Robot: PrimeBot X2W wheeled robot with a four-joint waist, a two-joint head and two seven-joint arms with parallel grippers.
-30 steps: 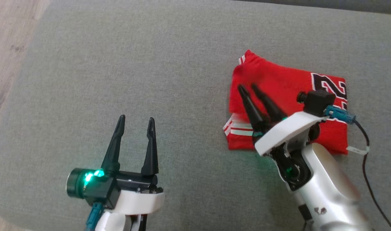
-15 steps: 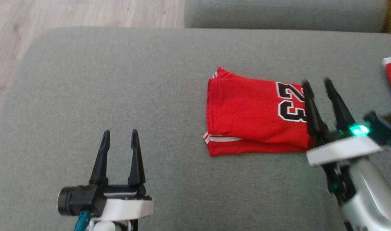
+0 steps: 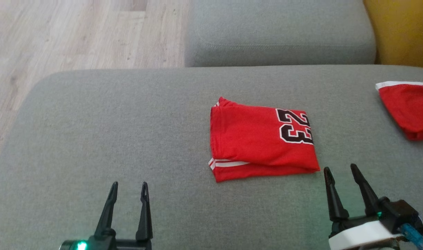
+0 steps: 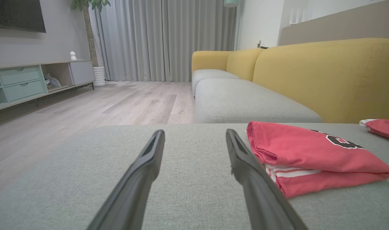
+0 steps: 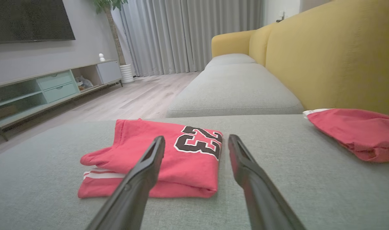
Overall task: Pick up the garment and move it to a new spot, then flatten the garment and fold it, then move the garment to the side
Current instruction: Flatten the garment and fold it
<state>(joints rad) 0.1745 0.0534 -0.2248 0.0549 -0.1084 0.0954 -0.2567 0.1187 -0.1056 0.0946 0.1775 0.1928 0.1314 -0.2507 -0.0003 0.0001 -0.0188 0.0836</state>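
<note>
1. Red cloth, folded into a compact rectangle with the number uppermost, the garment (image 3: 261, 144) lies flat on the grey sofa cushion (image 3: 110, 132), right of its middle in the head view.
2. From how it lies, the folding looks finished. What probably remains is shifting the bundle aside, unless this spot already counts.
3. To do that well, I would take the edge nearest the robot, where the white-striped hem (image 3: 228, 163) shows. Pinch all the layers together so the fold does not spring open. Carry the bundle low and steer clear of the second red garment (image 3: 409, 109), which lies well apart at the far right.
4. The right claw (image 3: 340, 167) is spread wide and holds nothing. Its tips stop just short of the bundle's near right corner and do not touch it.
5. The left claw (image 3: 129, 184) is likewise spread wide and empty. It sits over bare cushion, well apart from the garment.
</note>
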